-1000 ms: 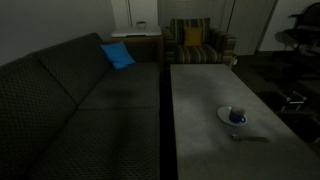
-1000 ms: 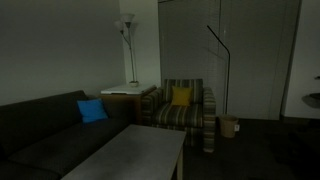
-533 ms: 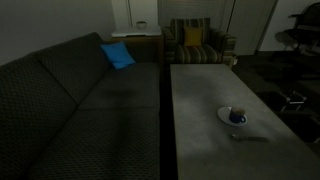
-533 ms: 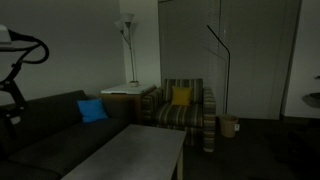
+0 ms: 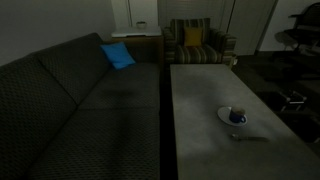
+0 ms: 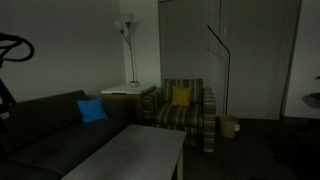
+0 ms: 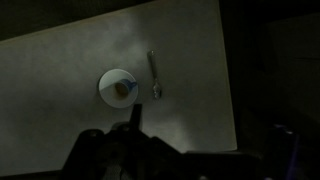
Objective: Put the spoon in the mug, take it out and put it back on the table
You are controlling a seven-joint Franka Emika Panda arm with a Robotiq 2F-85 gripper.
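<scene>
The small dark blue mug [image 5: 238,117] stands on a white saucer [image 5: 225,114] on the grey table [image 5: 205,95]. The thin silvery spoon [image 5: 252,138] lies flat on the table just in front of the saucer. In the wrist view the mug [image 7: 122,89] and the spoon [image 7: 154,75] lie side by side, apart, far below the camera. My gripper [image 7: 200,128] hangs high above the table, a dark shape at the bottom of that view. It is open, with one finger [image 7: 133,115] showing and nothing between the jaws.
A dark patterned sofa [image 5: 80,110] with a blue cushion [image 5: 118,55] runs along the table's long side. A striped armchair [image 5: 196,42] with a yellow cushion stands past the far end. Part of the arm [image 6: 10,55] shows at an exterior view's edge. The room is dim.
Part of the arm has come into an exterior view at its edge and shifted slightly. Mug, saucer and spoon have not moved.
</scene>
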